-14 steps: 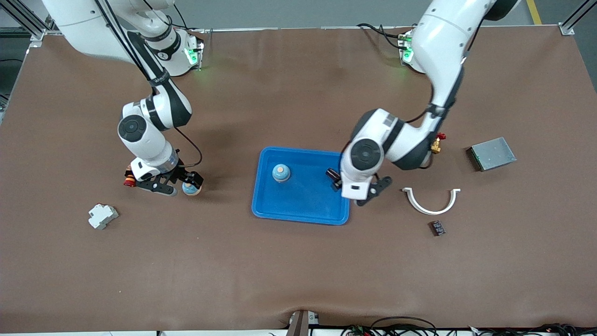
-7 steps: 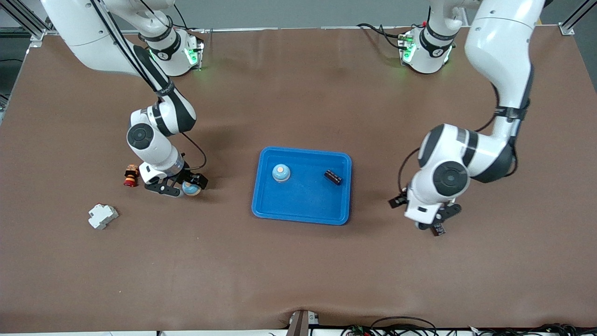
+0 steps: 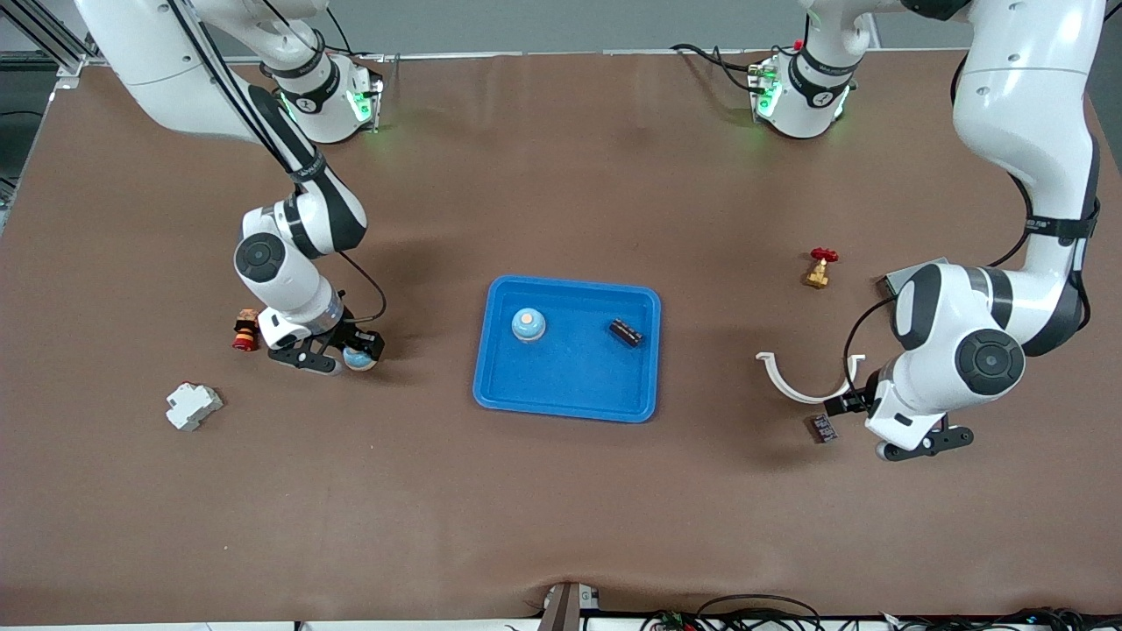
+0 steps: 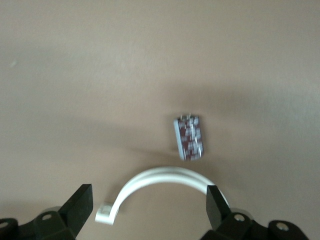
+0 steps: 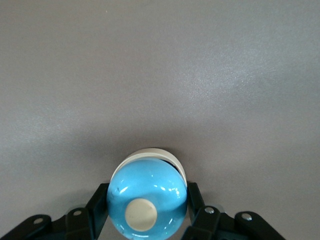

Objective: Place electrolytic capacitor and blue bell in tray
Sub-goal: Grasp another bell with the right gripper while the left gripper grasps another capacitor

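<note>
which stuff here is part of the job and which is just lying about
Job: tray; blue bell and capacitor in it; second blue bell in the right tool; second capacitor.
Lying about: white clip, brass valve, white block, grey box.

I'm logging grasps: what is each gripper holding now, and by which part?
The right gripper is shut on the blue bell, fingers pinching its dome's sides. The left gripper is open, holding nothing.

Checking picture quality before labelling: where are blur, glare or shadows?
Left wrist view: capacitor soft, faint shadow on the mat around it. Right wrist view: blue bell sharp, small glints on its dome. Front view: even light, soft shadow beside the tray.
</note>
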Motion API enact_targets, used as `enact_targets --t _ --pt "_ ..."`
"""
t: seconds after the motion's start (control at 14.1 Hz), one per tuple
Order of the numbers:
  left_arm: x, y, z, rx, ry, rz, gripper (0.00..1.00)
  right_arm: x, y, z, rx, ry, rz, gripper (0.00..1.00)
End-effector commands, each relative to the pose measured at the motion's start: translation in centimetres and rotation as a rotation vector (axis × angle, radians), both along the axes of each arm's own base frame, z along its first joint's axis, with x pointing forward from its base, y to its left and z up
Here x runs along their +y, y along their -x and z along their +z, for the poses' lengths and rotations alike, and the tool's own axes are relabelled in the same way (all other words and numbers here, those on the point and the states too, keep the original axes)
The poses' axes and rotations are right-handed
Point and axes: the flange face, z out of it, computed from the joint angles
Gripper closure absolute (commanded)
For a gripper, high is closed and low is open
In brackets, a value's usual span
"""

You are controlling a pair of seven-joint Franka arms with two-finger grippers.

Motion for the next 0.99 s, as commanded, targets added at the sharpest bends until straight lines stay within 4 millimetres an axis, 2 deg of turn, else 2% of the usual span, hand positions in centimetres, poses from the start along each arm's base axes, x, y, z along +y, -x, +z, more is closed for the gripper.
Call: enact_targets --t 0.0,0.21,0.43,0.57,0.78,0.92 --pt "-1.8 -0.5 -2.7 -0.049 0.019 -0.010 0.00 1.1 -1.2 2.6 0.034 0.023 -0.041 1.00" --pt "-2.4 -0.5 -4.9 -0.062 0.031 0.016 0.00 6.4 -3.5 7.6 0.098 0.057 -0.151 1.00" --pt "-2.2 -0.6 -5.4 -0.065 0.033 0.021 0.00 10.5 -4.8 10.6 0.063 -0.009 -0.254 1.00" --pt "-2.1 -1.0 -5.5 -0.082 0.038 0.022 0.00 13.7 -5.7 11.1 0.062 -0.052 -0.326 1.00" --pt "-2.0 -1.2 -6.2 -0.081 0.040 0.026 0.00 19.6 -6.6 10.1 0.087 -0.047 -0.429 1.00" --pt "-0.9 -1.3 -6.9 -0.077 0.044 0.065 0.00 23.2 -7.7 9.9 0.089 -0.043 -0.488 1.00"
